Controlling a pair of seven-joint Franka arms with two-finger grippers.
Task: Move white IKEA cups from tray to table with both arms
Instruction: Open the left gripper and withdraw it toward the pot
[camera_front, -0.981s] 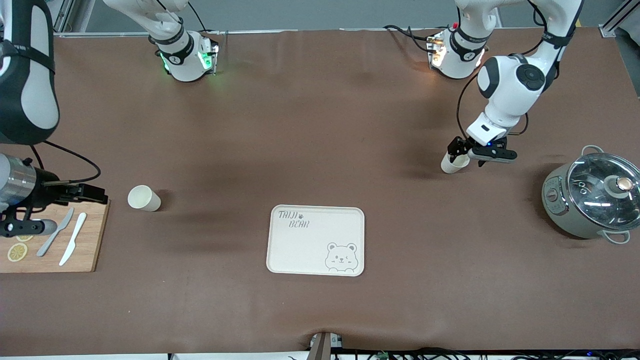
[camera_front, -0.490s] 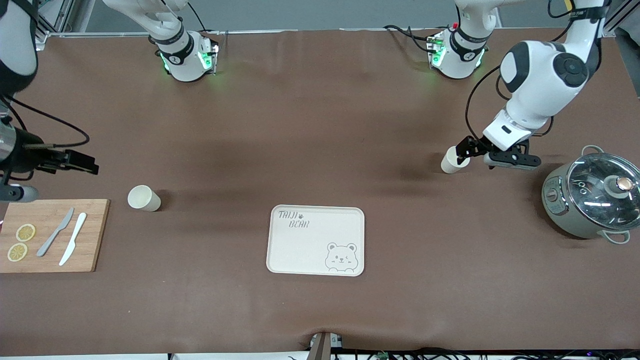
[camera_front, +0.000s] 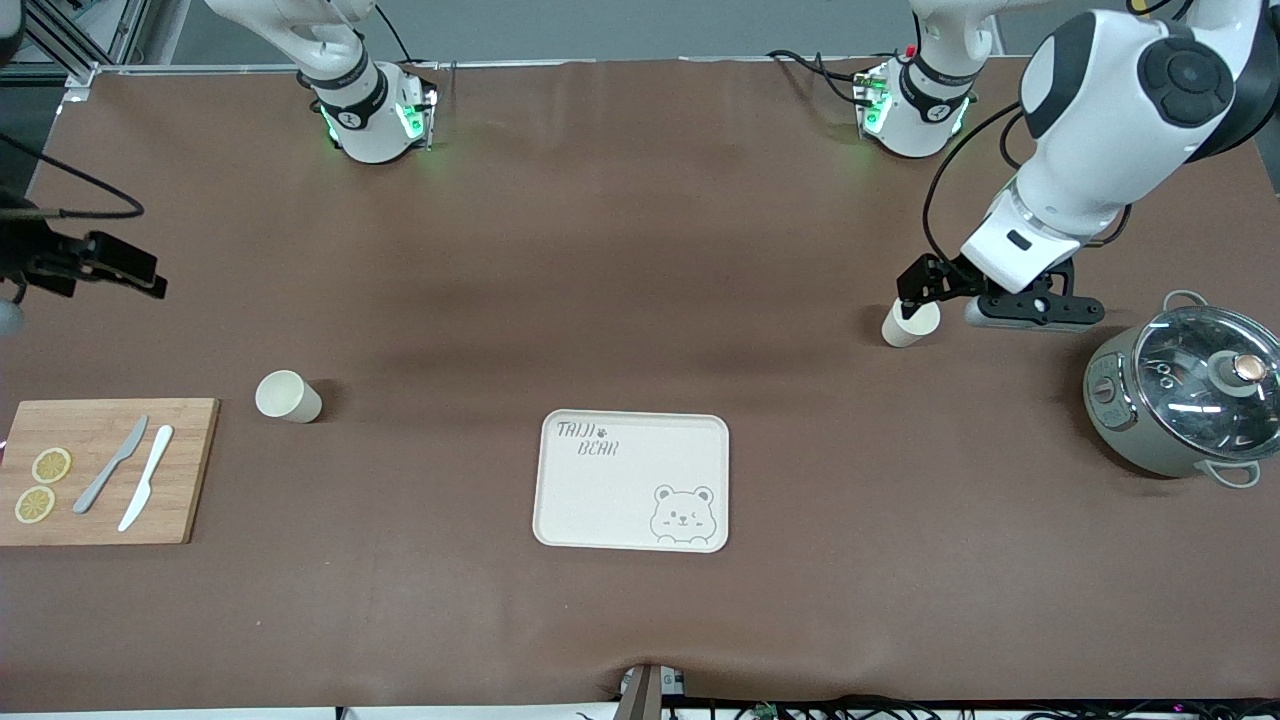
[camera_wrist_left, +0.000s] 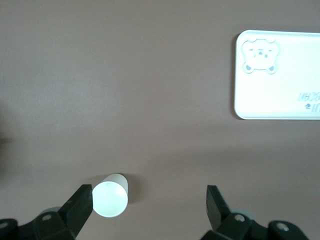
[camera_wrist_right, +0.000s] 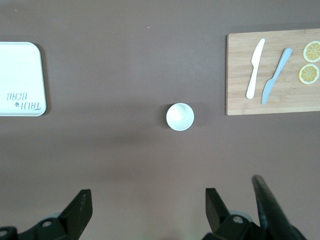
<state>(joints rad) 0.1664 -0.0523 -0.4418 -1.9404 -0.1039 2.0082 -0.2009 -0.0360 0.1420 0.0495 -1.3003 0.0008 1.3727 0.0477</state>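
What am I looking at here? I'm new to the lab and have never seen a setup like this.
Two white robot arms stand at a brown table. One picture comes from a high camera facing them; the other two come from cameras on each wrist. Each arm ends in a two-finger pincer. The left pincer is open, up over one white cup; the right pincer is open too, holding nothing. A second cup stands beside a cutting board with knives and lemon slices. A bear-print tray and a lidded pot also rest there.
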